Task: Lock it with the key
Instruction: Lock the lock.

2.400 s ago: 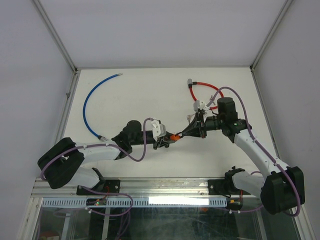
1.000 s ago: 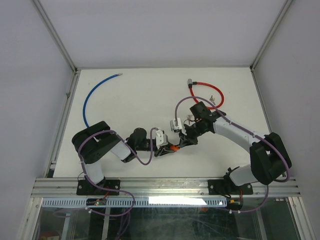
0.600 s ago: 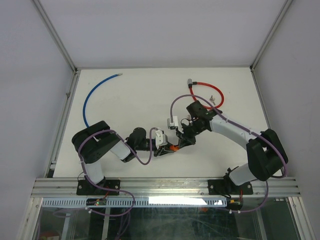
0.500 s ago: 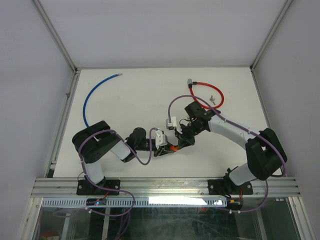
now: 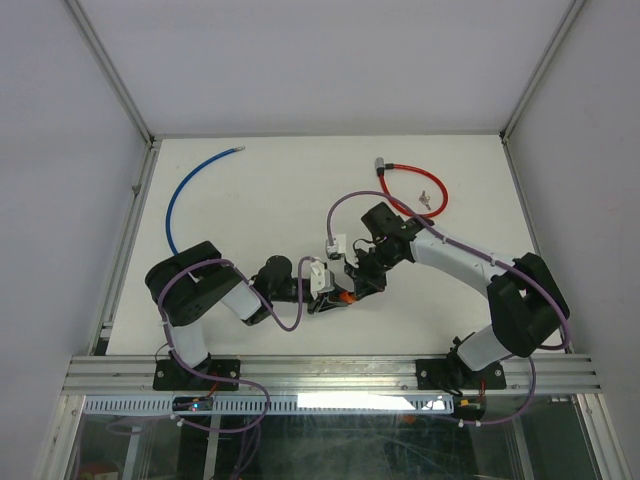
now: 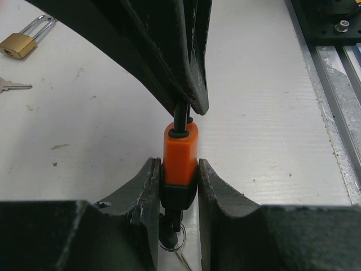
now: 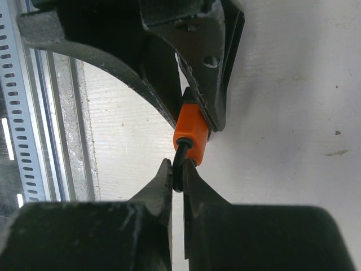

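A small orange padlock (image 5: pixel 345 296) with a black base is held just above the table at centre. My left gripper (image 6: pixel 179 169) is shut on its body (image 6: pixel 180 149), one finger on each side. Below the base a dark key (image 6: pixel 171 226) with a wire ring sticks out of the lock. My right gripper (image 7: pixel 177 172) is shut on the black shackle (image 7: pixel 179 164) at the other end of the orange padlock (image 7: pixel 192 135). In the top view the two grippers meet nose to nose, the right gripper (image 5: pixel 356 282) just up and right of the left gripper (image 5: pixel 335 300).
A brass padlock (image 6: pixel 20 44) and a loose silver key (image 6: pixel 11 86) lie on the table. A red cable lock (image 5: pixel 410 190) lies at the back right, a blue cable (image 5: pixel 185 205) at the back left. The aluminium rail (image 5: pixel 330 372) runs along the near edge.
The right arm's wrist has swung a little left while its fingers stay on the shackle. The left arm and the padlock have hardly moved in the last second.
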Available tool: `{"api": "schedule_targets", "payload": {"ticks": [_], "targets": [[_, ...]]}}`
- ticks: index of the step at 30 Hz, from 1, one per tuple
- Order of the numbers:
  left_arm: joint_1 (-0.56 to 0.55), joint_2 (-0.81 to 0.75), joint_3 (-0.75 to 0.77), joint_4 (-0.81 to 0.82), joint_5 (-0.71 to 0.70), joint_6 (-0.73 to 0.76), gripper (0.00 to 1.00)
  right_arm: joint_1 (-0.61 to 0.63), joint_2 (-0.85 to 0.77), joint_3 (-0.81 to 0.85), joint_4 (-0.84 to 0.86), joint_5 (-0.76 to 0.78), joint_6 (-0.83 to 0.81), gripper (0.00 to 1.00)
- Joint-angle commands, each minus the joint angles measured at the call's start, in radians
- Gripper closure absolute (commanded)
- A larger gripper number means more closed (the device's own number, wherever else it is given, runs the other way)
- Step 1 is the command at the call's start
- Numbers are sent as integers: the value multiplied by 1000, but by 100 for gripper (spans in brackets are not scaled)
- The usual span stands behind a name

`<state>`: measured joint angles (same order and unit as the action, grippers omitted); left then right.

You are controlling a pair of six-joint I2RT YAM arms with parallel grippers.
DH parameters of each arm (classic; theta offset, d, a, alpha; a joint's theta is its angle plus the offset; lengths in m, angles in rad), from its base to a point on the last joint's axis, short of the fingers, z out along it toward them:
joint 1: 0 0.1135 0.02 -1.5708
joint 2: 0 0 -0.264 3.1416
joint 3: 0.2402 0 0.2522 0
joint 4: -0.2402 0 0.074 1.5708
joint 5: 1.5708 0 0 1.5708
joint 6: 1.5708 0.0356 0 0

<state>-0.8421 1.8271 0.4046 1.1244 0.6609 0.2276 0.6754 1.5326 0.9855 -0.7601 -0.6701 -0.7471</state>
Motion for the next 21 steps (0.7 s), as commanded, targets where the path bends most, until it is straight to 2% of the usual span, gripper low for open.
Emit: {"api": "schedule_targets", "payload": {"ticks": [1, 5, 10, 14, 16, 21], "targets": [[-14, 39, 10, -8, -77, 14, 100, 90, 110, -59, 222, -52, 37, 100], [1, 16, -12, 32, -88, -21, 100, 44, 69, -57, 225, -63, 41, 100], [10, -21, 6, -6, -89, -96, 100, -35, 12, -58, 219, -114, 45, 100], [11, -50, 18, -28, -82, -162, 80, -70, -18, -56, 206, -158, 43, 100], [11, -73, 6, -22, -99, -186, 67, -84, -28, -53, 194, -177, 36, 100], [12, -141, -71, 74, -138, -228, 38, -108, -56, -58, 182, -212, 24, 100]]}}
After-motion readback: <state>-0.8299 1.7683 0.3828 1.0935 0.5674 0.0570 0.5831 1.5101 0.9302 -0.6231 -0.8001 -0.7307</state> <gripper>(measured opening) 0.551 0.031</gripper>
